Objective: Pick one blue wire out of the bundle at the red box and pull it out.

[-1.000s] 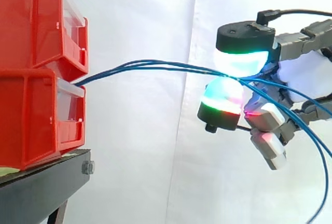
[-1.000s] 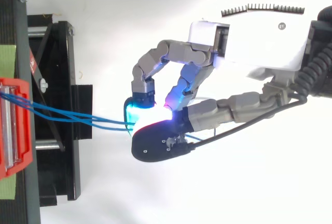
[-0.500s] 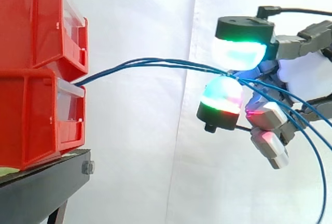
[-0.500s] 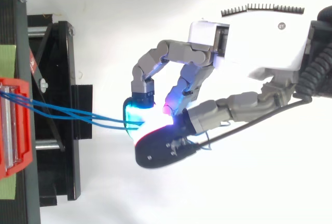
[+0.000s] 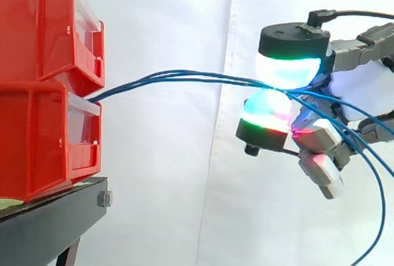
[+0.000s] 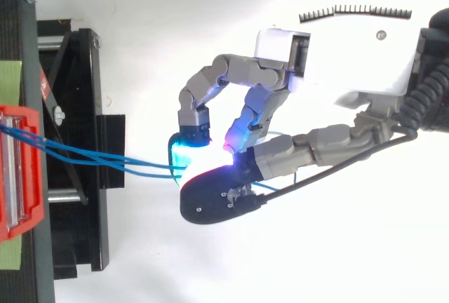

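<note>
Several blue wires [image 5: 172, 76] run from the front of the lower red bin [image 5: 37, 143] rightward in a shallow arc to my hand [image 5: 360, 87]. The hand's fingers are curled. A glowing cyan-green pad above [image 5: 289, 69] and a glowing thumb pad below [image 5: 266, 111] close on the wires between them. Past the pinch the wires fan out and hang down by the right edge. From above, the wires [image 6: 105, 159] cross the black stand and end at the hand [image 6: 337, 57], whose pads [image 6: 184, 154] meet over them. I cannot tell how many wires are pinched.
A second red bin [image 5: 43, 26] is stacked on the lower one, both on a black stand [image 5: 49, 217] at the left. A white curtain hangs behind. Open air lies between the bins and the hand.
Half a second ago the upper and lower pads stood apart with the wires loose between them; now they have closed together on the wires again. The hand's place has barely shifted.
</note>
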Controlling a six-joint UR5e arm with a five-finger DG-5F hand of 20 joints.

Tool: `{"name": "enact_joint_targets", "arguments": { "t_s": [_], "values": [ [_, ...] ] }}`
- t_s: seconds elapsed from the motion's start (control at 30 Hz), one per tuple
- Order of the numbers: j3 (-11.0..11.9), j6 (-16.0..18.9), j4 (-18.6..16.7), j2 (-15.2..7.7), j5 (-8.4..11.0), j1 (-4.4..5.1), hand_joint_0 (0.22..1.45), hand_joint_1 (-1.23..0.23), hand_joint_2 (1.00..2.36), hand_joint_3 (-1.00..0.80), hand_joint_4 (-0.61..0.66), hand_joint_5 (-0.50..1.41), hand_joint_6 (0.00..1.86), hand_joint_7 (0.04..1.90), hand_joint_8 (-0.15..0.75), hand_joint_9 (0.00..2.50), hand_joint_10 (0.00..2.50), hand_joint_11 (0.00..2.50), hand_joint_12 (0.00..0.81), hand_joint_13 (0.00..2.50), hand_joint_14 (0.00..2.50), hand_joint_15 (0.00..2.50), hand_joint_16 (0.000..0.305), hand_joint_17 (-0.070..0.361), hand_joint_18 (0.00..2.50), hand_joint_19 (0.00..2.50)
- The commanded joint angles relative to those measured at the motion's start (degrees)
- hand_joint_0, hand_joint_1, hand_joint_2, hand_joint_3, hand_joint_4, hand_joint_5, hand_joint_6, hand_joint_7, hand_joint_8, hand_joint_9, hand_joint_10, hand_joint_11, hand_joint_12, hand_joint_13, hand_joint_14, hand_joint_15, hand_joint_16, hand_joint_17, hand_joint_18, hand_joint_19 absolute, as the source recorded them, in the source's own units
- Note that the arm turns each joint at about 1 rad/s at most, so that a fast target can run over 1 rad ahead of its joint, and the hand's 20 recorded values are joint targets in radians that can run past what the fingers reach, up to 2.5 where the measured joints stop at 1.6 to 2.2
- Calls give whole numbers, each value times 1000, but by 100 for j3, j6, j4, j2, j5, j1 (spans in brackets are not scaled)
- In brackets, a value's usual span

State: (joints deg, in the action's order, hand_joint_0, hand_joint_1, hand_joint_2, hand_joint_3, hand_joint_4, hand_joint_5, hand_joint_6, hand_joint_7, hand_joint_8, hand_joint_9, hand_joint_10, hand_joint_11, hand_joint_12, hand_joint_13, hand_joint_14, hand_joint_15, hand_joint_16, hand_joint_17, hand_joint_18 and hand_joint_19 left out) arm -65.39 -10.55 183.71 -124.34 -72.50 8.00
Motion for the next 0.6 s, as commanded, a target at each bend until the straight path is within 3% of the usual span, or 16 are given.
{"name": "enact_joint_targets", "arguments": {
  "t_s": [0.0, 0.13, 0.23, 0.47, 0.57],
  "values": [
    [0, 1, -2, -3, -1, 0, 727, -804, 1021, -205, -38, -194, 983, 1082, 371, 1110, 16, 869, 368, 1068, 23, 642, 37, 84, 951, 578],
    [0, 1, -2, -3, -1, 0, 762, -802, 1016, -281, -52, -211, 992, 1036, 356, 1045, 17, 851, 367, 1064, 23, 636, 38, 86, 954, 576],
    [0, 1, 7, -3, -1, 0, 767, -791, 1000, -500, 17, -225, 989, 902, 336, 1017, 14, 842, 362, 1044, 23, 622, 39, 87, 968, 538],
    [0, 1, -2, -3, 17, 0, 601, -726, 1000, -500, -10, -201, 964, 827, 273, 1055, 14, 790, 348, 1028, 23, 616, 37, 84, 946, 549],
    [9, 1, 7, -3, -1, 0, 536, -612, 1000, -500, -5, -190, 946, 811, 268, 1095, 14, 775, 359, 1044, 23, 617, 38, 87, 954, 550]
  ]
}}
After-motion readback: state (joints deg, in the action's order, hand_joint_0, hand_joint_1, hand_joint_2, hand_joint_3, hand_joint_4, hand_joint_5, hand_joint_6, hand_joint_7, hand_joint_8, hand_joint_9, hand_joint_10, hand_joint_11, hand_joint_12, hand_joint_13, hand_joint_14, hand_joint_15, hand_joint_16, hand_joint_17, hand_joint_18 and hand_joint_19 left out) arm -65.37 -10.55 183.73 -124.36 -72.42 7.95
